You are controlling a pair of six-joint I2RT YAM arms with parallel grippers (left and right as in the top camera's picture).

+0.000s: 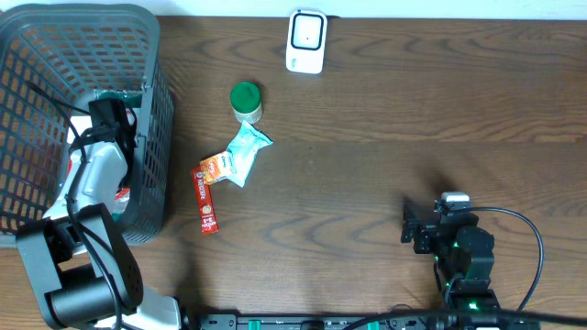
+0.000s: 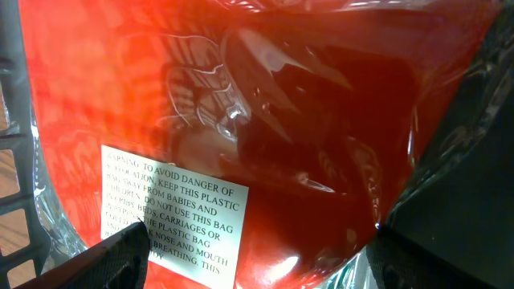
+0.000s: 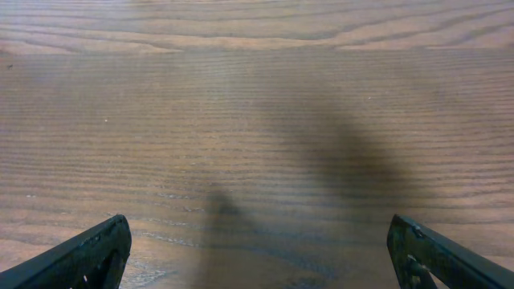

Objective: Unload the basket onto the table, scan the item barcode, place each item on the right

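Red glossy wrap of the bagged item (image 2: 241,120) lay right under the left claw (image 2: 261,261), gaping wide and empty, inside the basket (image 1: 158,128). Pinching only loose wrap could let it slip or snag the mesh. Farther off, the right claw (image 3: 257,257) hung open, empty.

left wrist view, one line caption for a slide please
Open left gripper close over a red plastic bag with a white warning label, inside the basket.
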